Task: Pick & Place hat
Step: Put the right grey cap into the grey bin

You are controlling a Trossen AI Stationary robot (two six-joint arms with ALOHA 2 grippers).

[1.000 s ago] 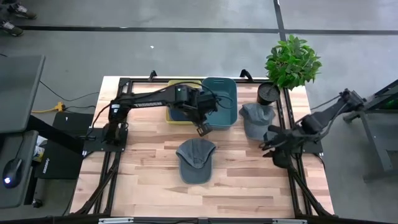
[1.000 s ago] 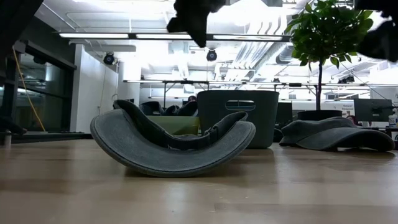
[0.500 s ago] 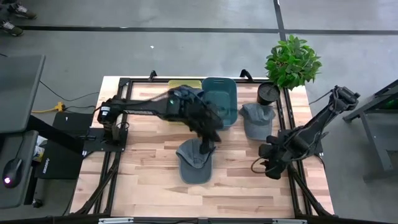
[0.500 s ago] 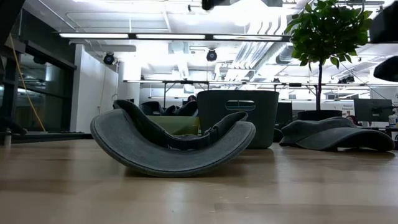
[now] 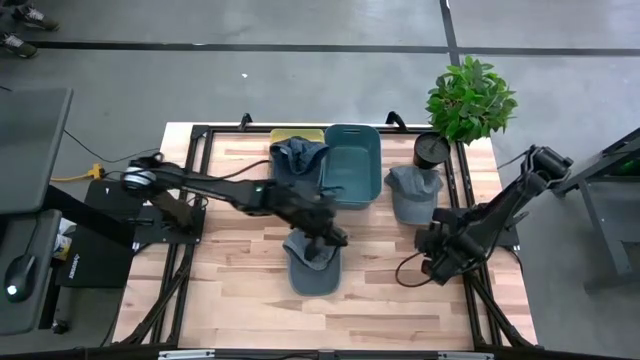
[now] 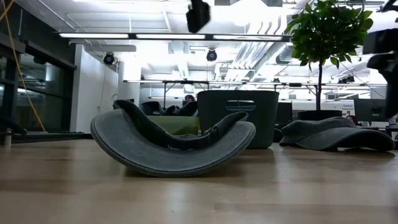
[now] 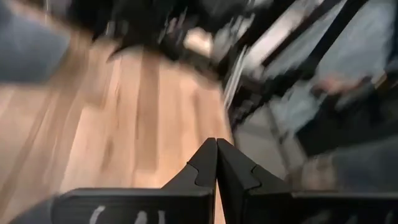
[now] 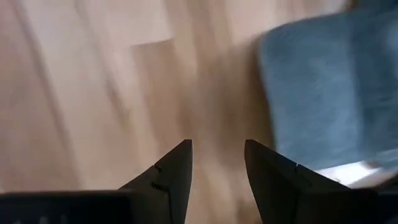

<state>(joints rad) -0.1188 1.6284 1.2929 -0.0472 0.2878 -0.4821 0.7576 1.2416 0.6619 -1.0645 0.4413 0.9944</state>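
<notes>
A grey-blue cap [image 5: 315, 260] lies in the middle of the table; in the low view this cap [image 6: 171, 146] rests on its curved underside. A second cap [image 5: 411, 190] lies near the right edge, and a third cap [image 5: 298, 155] is draped over the yellow tray beside the teal bin [image 5: 352, 160]. My left gripper [image 5: 337, 238] hangs shut [image 7: 216, 146] above the middle cap's far edge, well clear of it [image 6: 198, 15]. My right gripper [image 5: 428, 250] is open [image 8: 217, 162] over the wood, on the near side of the second cap [image 8: 323, 93].
A plant [image 5: 470, 100] in a dark pot stands at the far right corner. Black frame rails [image 5: 465, 200] run along the table's sides. Bare wood [image 5: 240, 300] lies toward the near edge, left and right of the middle cap.
My left gripper has swung from the teal bin toward the near edge and now hangs over the middle cap, the arm stretched out long. The cap on the yellow tray is now uncovered. My right gripper has come down closer to the table. No cap has moved.
</notes>
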